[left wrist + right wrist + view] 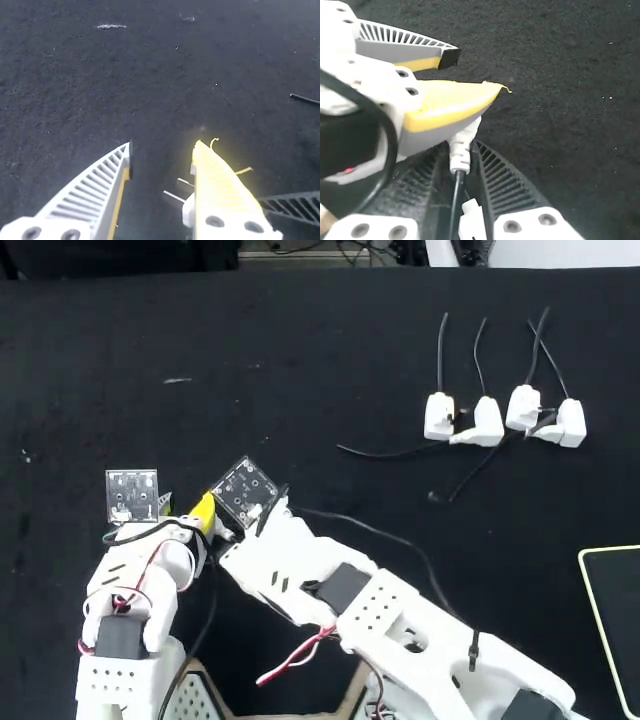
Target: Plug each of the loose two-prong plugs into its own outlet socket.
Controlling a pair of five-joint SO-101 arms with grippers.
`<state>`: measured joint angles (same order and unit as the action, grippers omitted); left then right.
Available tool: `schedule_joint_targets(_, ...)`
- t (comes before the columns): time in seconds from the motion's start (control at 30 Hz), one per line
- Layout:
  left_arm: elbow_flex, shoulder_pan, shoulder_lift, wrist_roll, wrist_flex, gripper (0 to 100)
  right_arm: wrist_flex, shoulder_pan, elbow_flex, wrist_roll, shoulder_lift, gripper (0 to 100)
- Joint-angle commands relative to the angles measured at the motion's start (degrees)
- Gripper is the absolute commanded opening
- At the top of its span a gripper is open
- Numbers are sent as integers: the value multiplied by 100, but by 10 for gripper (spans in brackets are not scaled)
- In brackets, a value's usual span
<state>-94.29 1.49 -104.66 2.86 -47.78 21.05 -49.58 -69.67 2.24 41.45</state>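
My right gripper (460, 150) is shut on a white two-prong plug (462, 141), and the plug's black cord (454, 200) runs back between the black fingers. The plug's two metal prongs (175, 191) stick out beside the yellow finger (215, 190) of my left gripper (162, 146), which is open with bare mat between its fingers. In the high view both grippers meet at the lower left, left gripper (200, 520) against right gripper (258, 525). The held plug's cord (400, 540) trails right. Several white plug and socket bodies (485, 422) with black cords lie at the upper right.
A black mat (300, 360) covers the table. A dark flat pad with a pale rim (612, 610) lies at the right edge. Loose black cords (385, 452) run left of the white bodies. A small square board (132, 495) stands above the left wrist, and another (245, 490) above the right.
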Motion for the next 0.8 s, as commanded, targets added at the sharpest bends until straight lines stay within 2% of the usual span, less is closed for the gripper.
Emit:
schedule_joint_targets(0.0,31,-66,26,-44,70,205,-185,-18,136,-53,233,10)
schedule_joint_targets(0.2,22,-66,26,-44,70,205,-176,202,92,-88,418,10)
schedule_joint_targets(0.47,22,-66,26,-53,79,205,-88,202,-558,-299,1736,10)
schedule_joint_targets(0.6,22,-66,26,-53,79,205,255,211,-576,-571,1815,10)
schedule_joint_targets(0.77,22,-66,26,-53,79,205,290,220,-576,-563,1815,10)
